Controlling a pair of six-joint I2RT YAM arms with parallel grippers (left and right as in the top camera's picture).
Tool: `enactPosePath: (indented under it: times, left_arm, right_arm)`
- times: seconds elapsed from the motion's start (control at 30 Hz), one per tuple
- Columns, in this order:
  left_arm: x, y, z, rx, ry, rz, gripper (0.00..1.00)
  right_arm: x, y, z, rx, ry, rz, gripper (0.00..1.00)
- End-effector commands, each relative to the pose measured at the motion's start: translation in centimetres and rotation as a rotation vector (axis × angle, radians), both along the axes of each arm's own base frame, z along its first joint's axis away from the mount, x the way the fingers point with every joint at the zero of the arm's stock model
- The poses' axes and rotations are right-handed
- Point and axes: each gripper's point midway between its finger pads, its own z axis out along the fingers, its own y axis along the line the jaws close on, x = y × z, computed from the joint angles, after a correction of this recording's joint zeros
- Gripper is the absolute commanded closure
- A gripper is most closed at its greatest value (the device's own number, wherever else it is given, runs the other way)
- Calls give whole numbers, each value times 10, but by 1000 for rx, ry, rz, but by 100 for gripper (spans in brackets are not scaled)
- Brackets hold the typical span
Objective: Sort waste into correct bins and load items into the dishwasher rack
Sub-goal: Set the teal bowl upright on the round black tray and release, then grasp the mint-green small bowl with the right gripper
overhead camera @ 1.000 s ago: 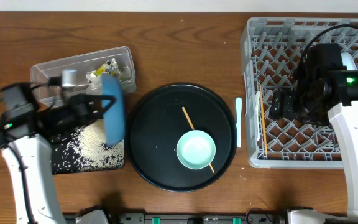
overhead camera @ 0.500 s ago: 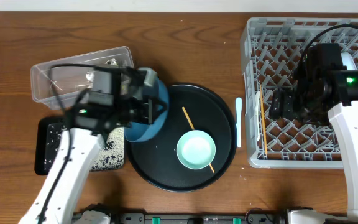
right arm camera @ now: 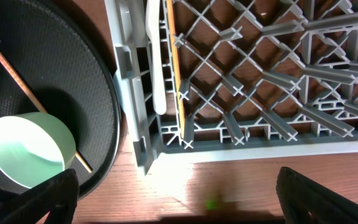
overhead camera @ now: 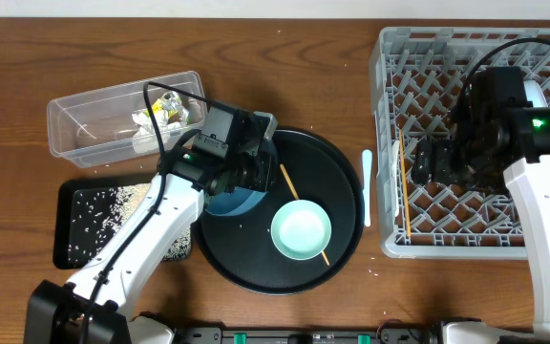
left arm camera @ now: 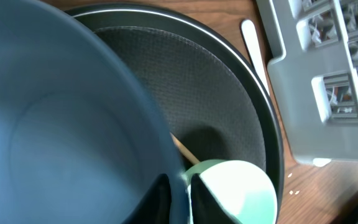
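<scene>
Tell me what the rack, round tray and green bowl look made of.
Dishwasher rack: grey moulded plastic, matte, lattice ribs. Round black tray: probably plastic, fine textured surface. Pale green bowl: smooth, faintly glossy; plastic or ceramic, unclear.

Two white arms, black joints
Left arm (overhead camera: pixel 137 244) and right arm (overhead camera: pixel 542 229) carry black cables and wrists; a green light (overhead camera: pixel 539 122) glows on the right; right gripper (right arm camera: pixel 179 208) black-fingered.

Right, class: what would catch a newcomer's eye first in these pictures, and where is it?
The big grey rack fills the right of the overhead view. In the middle lies a round black tray with a pale green bowl on it and a blue bowl at its left edge.
</scene>
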Motion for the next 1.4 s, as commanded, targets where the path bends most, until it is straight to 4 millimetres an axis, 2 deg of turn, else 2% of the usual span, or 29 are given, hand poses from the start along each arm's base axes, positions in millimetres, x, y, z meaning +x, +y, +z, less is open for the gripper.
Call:
enactPosePath:
  times: [0.0, 0.03, 0.07, 0.27, 0.43, 0.6, 0.77, 0.9, 0.93, 1.1, 1.2, 1.37]
  left_arm:
    - [9, -1, 11, -2, -32, 23, 73]
    - [9, -1, 11, -4, -29, 27, 66]
    - [9, -1, 11, -6, -25, 33, 63]
    - [7, 0, 17, -20, -19, 56, 61]
    - [0, 12, 40, -25, -60, 90, 61]
    - [-16, 52, 58, 48, -81, 200, 60]
    - [-40, 108, 61, 189, -57, 349, 56]
    - [-53, 142, 62, 244, -22, 457, 55]
    - [-55, 150, 61, 251, -10, 485, 52]
    - [-61, 180, 56, 249, 61, 633, 47]
    - [-62, 191, 54, 246, 81, 686, 45]
    - [-63, 193, 53, 247, 87, 694, 43]
  right_arm:
    - [-2, -1, 3, -2, -10, 13, 3]
    - [-1, -1, 3, -2, -11, 13, 3]
    - [-2, -1, 3, -2, -10, 13, 3]
    - [-2, 1, 3, 1, -12, 66, 1]
    - [-3, 29, 7, 134, -30, 222, 1]
    - [-9, 61, 11, 222, -43, 375, 1]
    - [-15, 93, 3, 221, -25, 505, 1]
    - [-21, 119, -17, 220, 18, 599, 1]
    - [-23, 125, -23, 219, 34, 619, 1]
    - [-37, 149, -58, 211, 127, 704, 1]
    - [-40, 157, -81, 163, 175, 719, 7]
    - [-40, 154, -113, 51, 254, 683, 12]
